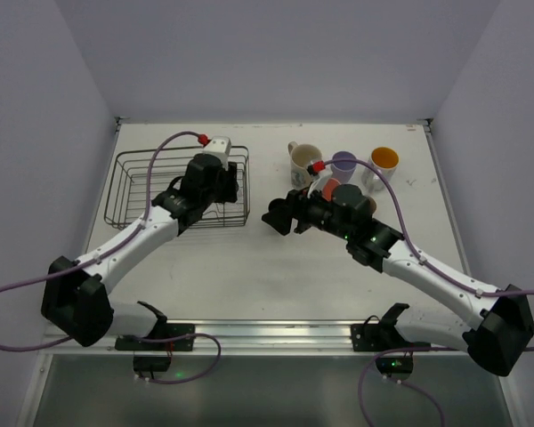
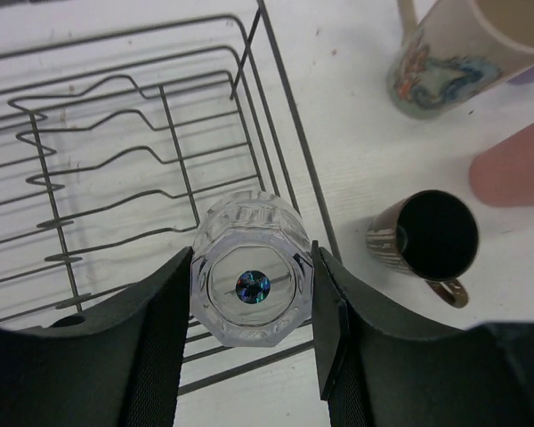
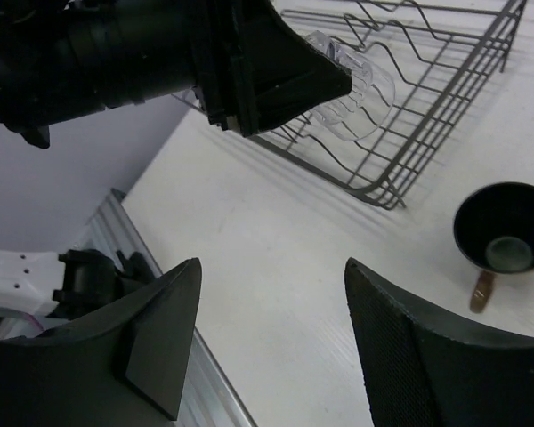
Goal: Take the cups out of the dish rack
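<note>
The clear glass (image 2: 252, 283) is held tilted in the air above the right part of the dish rack (image 2: 116, 133), and my left gripper (image 2: 252, 267) is shut on it, one pad on each side. From the right wrist view the same glass (image 3: 360, 89) pokes out past the left fingers over the rack's wires (image 3: 427, 116). My right gripper (image 3: 272, 267) hangs open and empty over bare table, just right of the rack (image 1: 129, 191). On the table stand the cream printed mug (image 1: 304, 163), lavender tumbler (image 1: 343, 164), orange-lined mug (image 1: 383, 165), salmon-pink tumbler (image 2: 516, 173) and brown cup (image 2: 432, 236).
The rack shows only its wire prongs (image 2: 80, 178). The brown cup (image 3: 503, 231) stands close to the rack's right near corner. A metal rail (image 1: 276, 331) runs along the table's near edge, and grey walls close in the left, right and back.
</note>
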Robot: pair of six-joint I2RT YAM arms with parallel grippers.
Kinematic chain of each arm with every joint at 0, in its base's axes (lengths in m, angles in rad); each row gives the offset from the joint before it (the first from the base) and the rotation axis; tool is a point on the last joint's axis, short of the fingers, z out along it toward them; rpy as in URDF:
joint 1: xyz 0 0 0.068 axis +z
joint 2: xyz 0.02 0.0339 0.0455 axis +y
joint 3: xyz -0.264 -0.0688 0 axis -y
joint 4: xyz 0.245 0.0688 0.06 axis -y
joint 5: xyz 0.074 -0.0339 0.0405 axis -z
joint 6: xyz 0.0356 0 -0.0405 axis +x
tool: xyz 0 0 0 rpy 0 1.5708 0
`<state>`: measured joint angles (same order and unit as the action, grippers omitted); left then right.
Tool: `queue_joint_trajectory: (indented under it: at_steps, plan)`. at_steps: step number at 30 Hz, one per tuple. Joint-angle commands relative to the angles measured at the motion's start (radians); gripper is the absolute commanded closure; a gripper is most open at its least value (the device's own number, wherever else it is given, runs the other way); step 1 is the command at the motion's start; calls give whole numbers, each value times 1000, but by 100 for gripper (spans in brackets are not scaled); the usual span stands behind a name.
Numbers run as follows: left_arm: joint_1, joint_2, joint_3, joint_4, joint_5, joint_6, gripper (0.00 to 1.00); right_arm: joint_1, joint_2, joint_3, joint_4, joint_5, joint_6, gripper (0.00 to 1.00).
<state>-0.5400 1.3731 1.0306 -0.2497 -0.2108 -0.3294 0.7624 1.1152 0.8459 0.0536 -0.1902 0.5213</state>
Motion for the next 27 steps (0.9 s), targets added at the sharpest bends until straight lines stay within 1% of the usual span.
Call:
queue_joint_trajectory:
  at_steps: [1, 5, 7, 8, 10, 11, 13, 15, 16, 17, 19, 20, 23, 25, 27]
  plan:
    - [-6, -106, 43, 53, 5, -25, 75, 0, -26, -40, 258, -89, 112, 32]
    - [-5, -236, -9, 116, 144, -82, 76, -2, -55, -85, 374, -109, 154, 26]
    - [-5, -278, -32, 142, 194, -127, 76, -2, -63, -108, 426, -129, 173, 25]
    - [-5, -319, -62, 186, 255, -144, 76, -2, -66, -114, 442, -132, 177, 25]
    - [-5, -367, -110, 265, 321, -202, 76, -3, -66, -129, 462, -138, 175, 26]
    - [-5, -411, -168, 367, 397, -229, 76, -2, -66, -134, 465, -146, 174, 27]
    - [-5, -442, -228, 430, 451, -298, 75, -3, -78, -154, 483, -158, 168, 27]
    - [-5, -472, -256, 493, 505, -341, 76, -3, -92, -166, 491, -150, 164, 27]
    - [-3, -480, -271, 518, 522, -380, 76, -3, -103, -169, 491, -153, 154, 28]
    - [-5, -492, -299, 565, 560, -402, 76, -6, -107, -169, 489, -158, 154, 28]
    - [-5, -502, -323, 613, 590, -437, 76, -8, -121, -171, 483, -157, 155, 28]
    - [-5, -508, -349, 680, 632, -473, 75, -9, -126, -174, 482, -153, 155, 28]
    - [-5, -514, -379, 745, 671, -517, 75, -20, -155, -192, 482, -141, 154, 29]
    - [-5, -508, -405, 782, 694, -558, 75, -23, -167, -197, 480, -156, 148, 30]
    - [-5, -499, -428, 857, 721, -594, 75, -23, -166, -192, 482, -184, 143, 31]
